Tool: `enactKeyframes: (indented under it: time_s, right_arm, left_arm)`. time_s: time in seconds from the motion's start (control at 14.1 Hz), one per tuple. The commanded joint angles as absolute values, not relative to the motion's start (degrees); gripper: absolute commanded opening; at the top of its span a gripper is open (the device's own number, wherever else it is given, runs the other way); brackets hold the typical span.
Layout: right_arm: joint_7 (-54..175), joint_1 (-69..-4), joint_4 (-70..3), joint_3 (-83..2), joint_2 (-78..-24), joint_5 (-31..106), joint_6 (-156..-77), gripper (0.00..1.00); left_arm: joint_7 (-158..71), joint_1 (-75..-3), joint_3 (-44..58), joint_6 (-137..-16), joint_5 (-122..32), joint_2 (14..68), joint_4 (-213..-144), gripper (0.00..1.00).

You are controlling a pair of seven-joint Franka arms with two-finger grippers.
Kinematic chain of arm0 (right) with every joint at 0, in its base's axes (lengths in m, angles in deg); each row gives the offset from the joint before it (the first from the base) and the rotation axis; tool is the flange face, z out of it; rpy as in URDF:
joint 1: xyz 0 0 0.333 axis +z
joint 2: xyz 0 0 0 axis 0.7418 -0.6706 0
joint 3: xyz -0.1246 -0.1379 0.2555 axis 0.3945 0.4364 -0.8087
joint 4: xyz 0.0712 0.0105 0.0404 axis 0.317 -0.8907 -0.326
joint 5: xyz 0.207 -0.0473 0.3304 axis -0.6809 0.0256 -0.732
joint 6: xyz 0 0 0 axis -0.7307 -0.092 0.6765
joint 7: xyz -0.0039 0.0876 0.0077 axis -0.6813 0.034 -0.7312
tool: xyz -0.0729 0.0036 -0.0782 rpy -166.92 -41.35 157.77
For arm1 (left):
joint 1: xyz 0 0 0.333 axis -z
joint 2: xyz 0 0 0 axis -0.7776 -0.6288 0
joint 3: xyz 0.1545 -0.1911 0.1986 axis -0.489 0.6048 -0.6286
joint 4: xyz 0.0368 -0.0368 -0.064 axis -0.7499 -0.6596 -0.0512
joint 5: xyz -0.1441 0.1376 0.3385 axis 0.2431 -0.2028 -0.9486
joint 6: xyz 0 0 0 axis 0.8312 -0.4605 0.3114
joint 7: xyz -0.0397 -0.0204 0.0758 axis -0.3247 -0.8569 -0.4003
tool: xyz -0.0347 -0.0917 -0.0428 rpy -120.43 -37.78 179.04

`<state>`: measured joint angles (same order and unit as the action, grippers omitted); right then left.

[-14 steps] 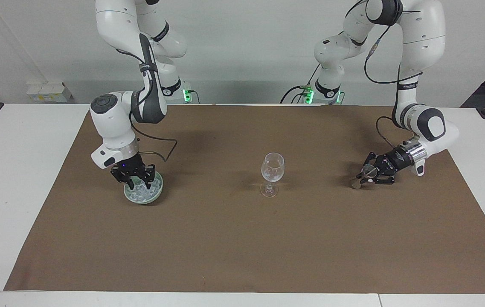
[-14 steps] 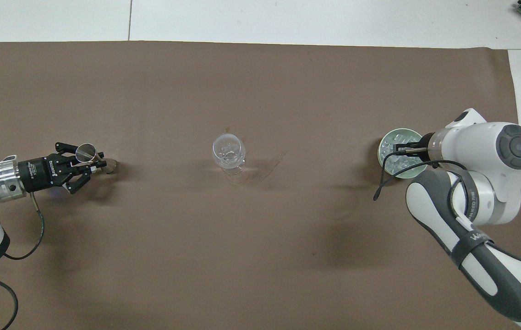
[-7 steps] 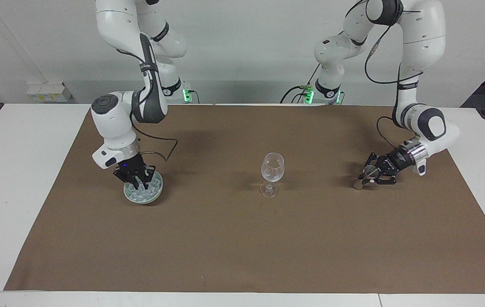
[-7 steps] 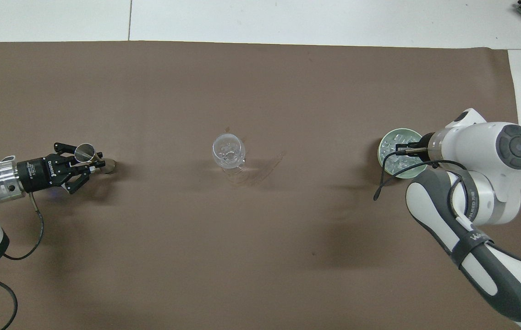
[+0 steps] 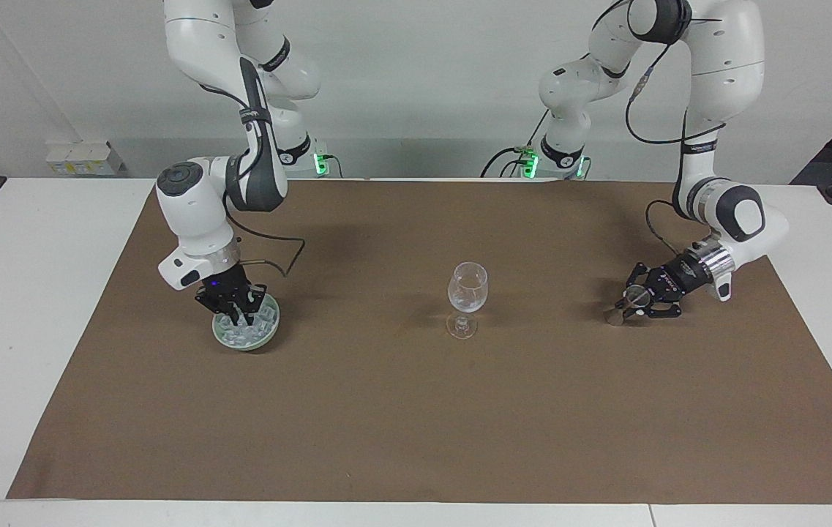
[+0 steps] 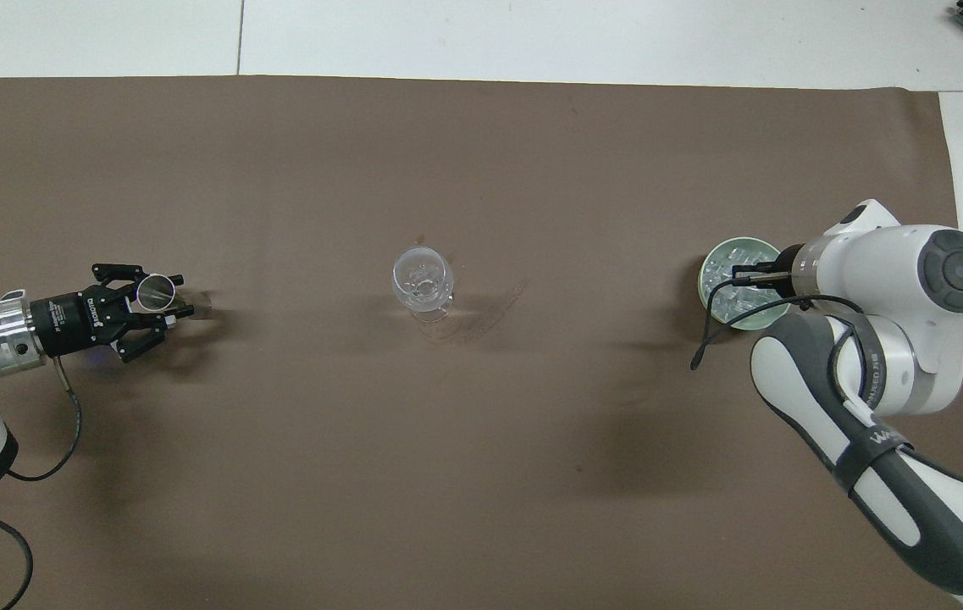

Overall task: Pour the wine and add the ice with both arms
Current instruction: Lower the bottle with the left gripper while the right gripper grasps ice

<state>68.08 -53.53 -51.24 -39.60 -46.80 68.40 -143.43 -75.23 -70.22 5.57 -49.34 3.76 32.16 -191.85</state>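
A clear stemmed wine glass [image 5: 467,296] [image 6: 422,281] stands upright mid-table, with glassy bits in its bowl. Toward the right arm's end sits a pale green bowl [image 5: 270,333] [image 6: 706,292] full of ice [image 5: 255,331] [image 6: 731,254]. My right gripper [image 5: 240,318] [image 6: 733,278] is shut, with its tips down among the cubes. Whether a cube is pinched between them is hidden. Toward the left arm's end, my left gripper [image 5: 631,301] [image 6: 172,292] reaches low over the mat around a small clear cup [image 5: 634,295] [image 6: 155,291]. The cup is upright, its foot on the mat.
A brown mat [image 5: 416,410] covers most of the white table [image 5: 20,293]. A small white box [image 5: 83,157] sits by the wall at the right arm's end. A cable [image 6: 705,339] hangs from the right wrist beside the bowl.
The right gripper's fingers have closed in the ice bowl. The left gripper has opened a little around the small cup.
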Motion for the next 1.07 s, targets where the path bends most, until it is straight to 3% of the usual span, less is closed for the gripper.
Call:
enactKeyframes:
  time_s: [0.0,0.14,0.21,0.57,1.0]
  right_arm:
    - [67.5,-54.13,-50.31,-39.89,-44.91,68.36,-142.52,0.0]
    - [67.42,-54.39,-47.51,-39.89,-43.42,68.36,-137.19,0.0]
    - [67.42,-54.48,-46.19,-39.98,-42.98,68.27,-134.37,0.0]
    - [70.47,-54.04,-36.62,-40.24,-42.27,67.92,-125.75,0.0]
    - [82.41,-53.78,-23.78,-45.07,-41.22,64.58,-114.22,0.0]
  left_arm:
    - [-74.14,-69.94,5.44,-50.74,4.93,32.77,-193.15,0.71]
    - [-74.14,-70.02,5.44,-50.57,4.4,32.68,-192.88,0.96]
    - [-74.14,-70.03,5.36,-50.39,3.79,32.68,-192.79,1.0]
    - [-73.97,-70.99,5.27,-50.48,-3.48,32.86,-191.92,1.0]
    - [-73.88,-71.96,4.83,-48.9,-21.14,35.75,-185.15,1.0]
